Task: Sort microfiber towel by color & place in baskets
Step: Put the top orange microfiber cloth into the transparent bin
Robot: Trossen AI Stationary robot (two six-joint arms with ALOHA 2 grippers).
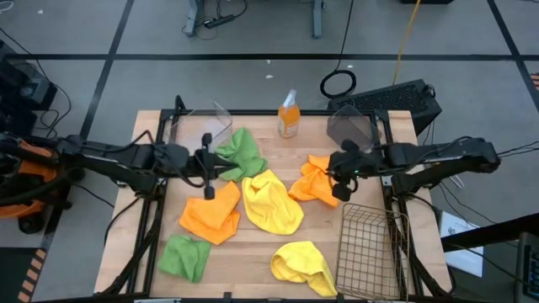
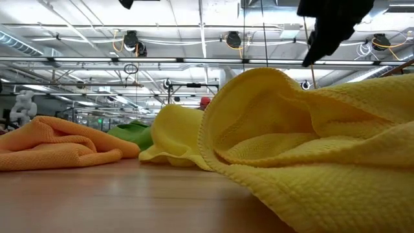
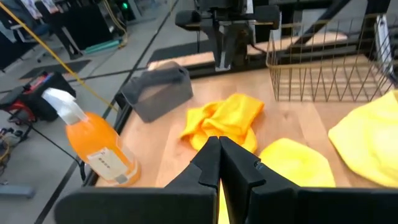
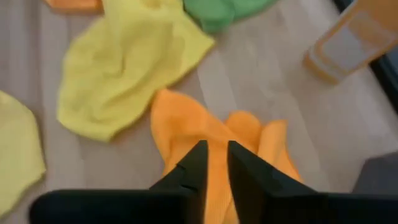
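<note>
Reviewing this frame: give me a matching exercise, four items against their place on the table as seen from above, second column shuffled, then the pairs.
Items:
1. spray bottle
2. wire mesh basket
3. clear basket
4. dark smoky basket

Places, by the high view:
A. near right corner
B. far edge, middle
C. far right
D. far left

Pairs: 1-B, 2-A, 3-D, 4-C
</note>
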